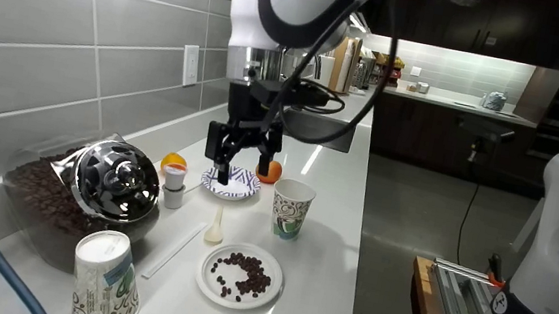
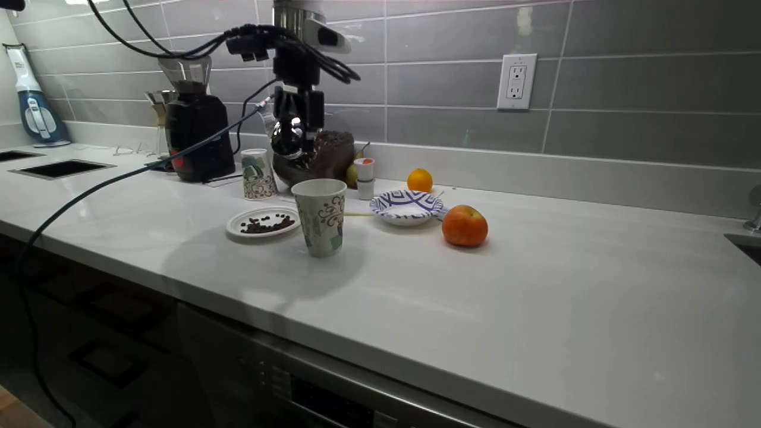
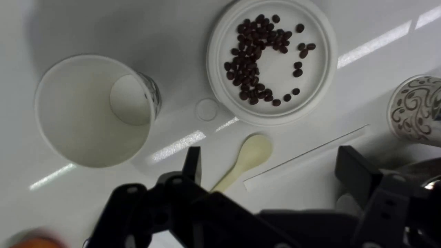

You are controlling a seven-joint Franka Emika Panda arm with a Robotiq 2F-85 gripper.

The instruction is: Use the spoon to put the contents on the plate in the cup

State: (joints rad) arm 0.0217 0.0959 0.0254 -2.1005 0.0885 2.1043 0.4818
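Observation:
The cream spoon (image 3: pixel 255 151) lies on the counter, its bowl toward the plate. My gripper (image 3: pixel 272 163) hangs above it with jaws wide apart and nothing between them. In the wrist view a finger hides the end of the spoon's handle. On the round white plate (image 3: pixel 275 72) the dark brown contents (image 3: pixel 248 65) form a curved heap with some scattered bits. The upright patterned paper cup (image 1: pixel 291 209) stands beside the plate near the counter's front edge; its visible inside (image 3: pixel 79 113) holds nothing. In an exterior view the gripper (image 1: pixel 243 172) appears above the patterned bowl.
An upside-down paper cup (image 1: pixel 108 282) and a clear container of brown beans (image 1: pixel 54 192) stand by the wall side. Nearby are stacked small containers (image 1: pixel 173 187), a flat white strip (image 1: pixel 174 250), a purple-patterned bowl (image 2: pixel 406 208), a red-orange fruit (image 2: pixel 465 226) and a yellow-orange fruit (image 2: pixel 420 180).

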